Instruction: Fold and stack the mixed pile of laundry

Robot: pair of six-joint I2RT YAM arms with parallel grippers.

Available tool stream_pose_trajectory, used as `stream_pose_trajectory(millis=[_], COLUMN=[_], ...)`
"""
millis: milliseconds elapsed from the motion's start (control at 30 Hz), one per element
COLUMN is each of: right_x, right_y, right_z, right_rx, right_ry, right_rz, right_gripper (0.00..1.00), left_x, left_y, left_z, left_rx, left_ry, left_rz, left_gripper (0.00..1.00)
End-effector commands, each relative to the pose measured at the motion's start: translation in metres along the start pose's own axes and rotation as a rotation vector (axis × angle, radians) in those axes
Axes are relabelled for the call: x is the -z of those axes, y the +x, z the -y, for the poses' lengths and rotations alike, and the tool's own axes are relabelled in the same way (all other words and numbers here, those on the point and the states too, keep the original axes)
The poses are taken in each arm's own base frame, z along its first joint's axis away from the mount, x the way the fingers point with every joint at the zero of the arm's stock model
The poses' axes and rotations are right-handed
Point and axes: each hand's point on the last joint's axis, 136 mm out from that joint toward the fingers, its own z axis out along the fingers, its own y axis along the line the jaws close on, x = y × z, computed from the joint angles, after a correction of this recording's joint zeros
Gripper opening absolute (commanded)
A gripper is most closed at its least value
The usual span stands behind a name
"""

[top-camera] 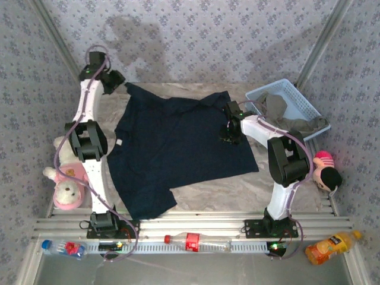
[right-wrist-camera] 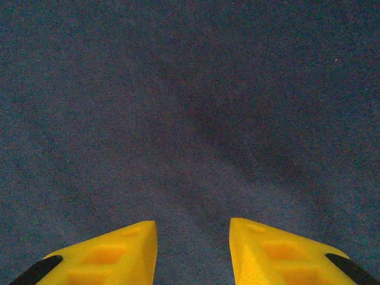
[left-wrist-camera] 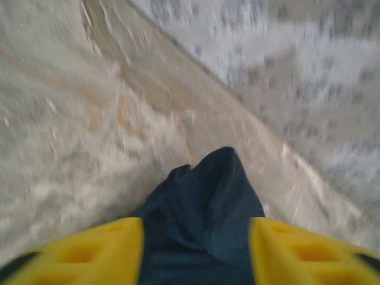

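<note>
The navy T-shirt (top-camera: 178,148) lies spread flat on the surface (top-camera: 237,187). Its long axis runs left to right, collar at the left and hem at the right. The grey-olive garment (top-camera: 285,116) sits in the light blue basket (top-camera: 300,95) at the far right corner, draping over its rim. The left jaws stand wide at the shirt's far left corner, a point of navy cloth between them. The right jaws hang narrowly parted over flat cloth, holding nothing.

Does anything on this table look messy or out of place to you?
The grey-olive cloth garment spills over the rim of the light blue plastic basket at far right. The large dark navy T-shirt lies spread but askew, its far edge rumpled.
</note>
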Motion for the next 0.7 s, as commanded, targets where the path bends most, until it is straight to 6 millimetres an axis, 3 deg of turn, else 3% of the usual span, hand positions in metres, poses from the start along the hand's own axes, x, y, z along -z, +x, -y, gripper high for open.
stream_pose_trajectory(millis=[0, 133, 267, 400, 533, 667], right_x=[0.017, 0.017, 0.012, 0.004, -0.003, -0.015], right_y=[-0.003, -0.004, -0.009, -0.02, -0.039, -0.051], right_z=[-0.002, -0.004, -0.003, 0.003, 0.002, -0.001], right_rx=[0.008, 0.009, 0.008, -0.015, -0.009, -0.009], right_ry=[0.012, 0.01, 0.024, 0.043, 0.062, 0.081], right_rz=[0.019, 0.018, 0.018, 0.018, 0.055, 0.066], right_gripper=[0.39, 0.39, 0.39, 0.38, 0.38, 0.38], left_x=[0.019, 0.043, 0.055, 0.048, 0.031, 0.018], left_y=[0.022, 0.056, 0.11, 0.178, 0.214, 0.232], left_z=[0.001, 0.018, 0.016, -0.016, -0.05, -0.067], left_rx=[-0.004, -0.138, -0.16, -0.045, 0.058, 0.073], left_ry=[-0.02, 0.014, 0.054, 0.052, 0.007, -0.038], left_rz=[-0.131, -0.21, -0.284, -0.365, -0.379, -0.411], left_gripper=[0.71, 0.72, 0.68, 0.63, 0.63, 0.64])
